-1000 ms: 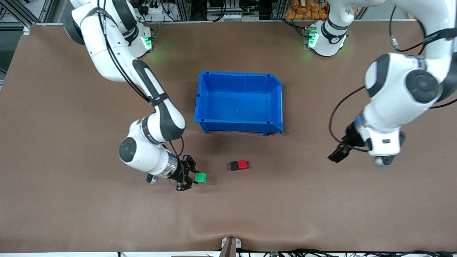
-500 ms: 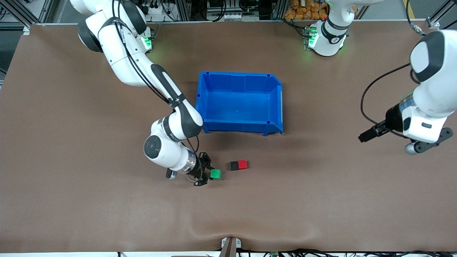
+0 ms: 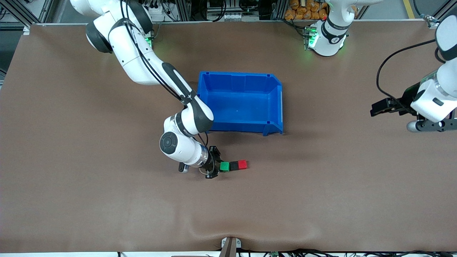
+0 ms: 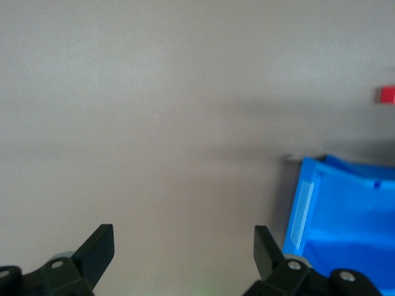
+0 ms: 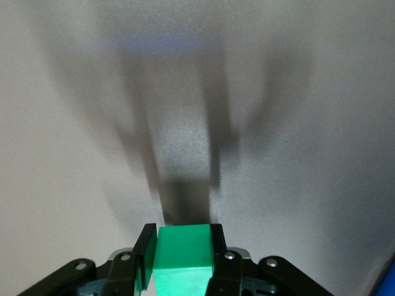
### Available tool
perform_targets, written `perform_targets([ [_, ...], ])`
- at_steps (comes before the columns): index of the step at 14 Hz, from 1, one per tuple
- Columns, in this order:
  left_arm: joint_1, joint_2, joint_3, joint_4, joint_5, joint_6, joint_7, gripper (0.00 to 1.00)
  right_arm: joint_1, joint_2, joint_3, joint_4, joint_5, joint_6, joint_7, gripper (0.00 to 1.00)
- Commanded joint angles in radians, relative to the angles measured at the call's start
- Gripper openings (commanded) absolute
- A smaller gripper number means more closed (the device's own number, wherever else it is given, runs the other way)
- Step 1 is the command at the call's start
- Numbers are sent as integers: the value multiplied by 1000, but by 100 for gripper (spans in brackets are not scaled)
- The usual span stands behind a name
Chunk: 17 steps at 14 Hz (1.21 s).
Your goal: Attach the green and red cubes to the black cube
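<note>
1. Watching from the right arm's end of the desk (image 3: 71, 200), I see the right end effector (image 3: 216, 167) low at the desk, its fingers (image 5: 145, 254) clamped on the green cube (image 3: 224, 166).
2. That green cube sits against the black cube (image 3: 234, 165), which has the red cube (image 3: 242, 164) touching its other face; the three make a row on the desk, nearer the front camera than the blue bin (image 3: 203, 107).
3. My worry: if the push runs off-line or too hard, the black and red pair could skid or swing away instead of mating, since nothing braces them.
4. Letting go could also tug the green cube back off, if a finger drags it.
5. Over at the left arm's end, the left end effector (image 3: 382, 107) waits in the air, fingers (image 4: 99, 246) spread wide and holding nothing, well apart from the cubes.
</note>
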State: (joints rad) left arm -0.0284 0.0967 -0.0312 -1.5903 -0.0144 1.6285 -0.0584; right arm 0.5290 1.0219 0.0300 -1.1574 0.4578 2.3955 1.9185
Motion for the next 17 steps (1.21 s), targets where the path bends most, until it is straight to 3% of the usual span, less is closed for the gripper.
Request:
perform_targets([
  [1, -12, -40, -1, 30, 5, -56, 52, 100, 17, 20, -4, 21, 6, -12, 17, 0],
  [5, -31, -55, -18, 101, 109, -157, 60, 100, 26, 30, -4, 24, 9, 1, 24, 0],
  [6, -36, -78, -13, 102, 97, -164, 63, 100, 26, 30, -4, 24, 9, 1, 24, 16],
  [7, -47, -100, -12, 95, 93, -165, 63, 100, 28, 30, -5, 24, 6, 1, 24, 61],
  [8, -50, -104, -13, 93, 91, -167, 62, 100, 26, 30, -5, 22, 4, -1, 24, 83],
  [9, -50, -106, -15, 96, 70, -168, 54, 100, 26, 30, -5, 22, 4, -1, 22, 100],
  [17, -39, -104, -18, 89, 30, -156, 57, 100, -44, -25, -5, 21, 9, -13, 4, 100],
])
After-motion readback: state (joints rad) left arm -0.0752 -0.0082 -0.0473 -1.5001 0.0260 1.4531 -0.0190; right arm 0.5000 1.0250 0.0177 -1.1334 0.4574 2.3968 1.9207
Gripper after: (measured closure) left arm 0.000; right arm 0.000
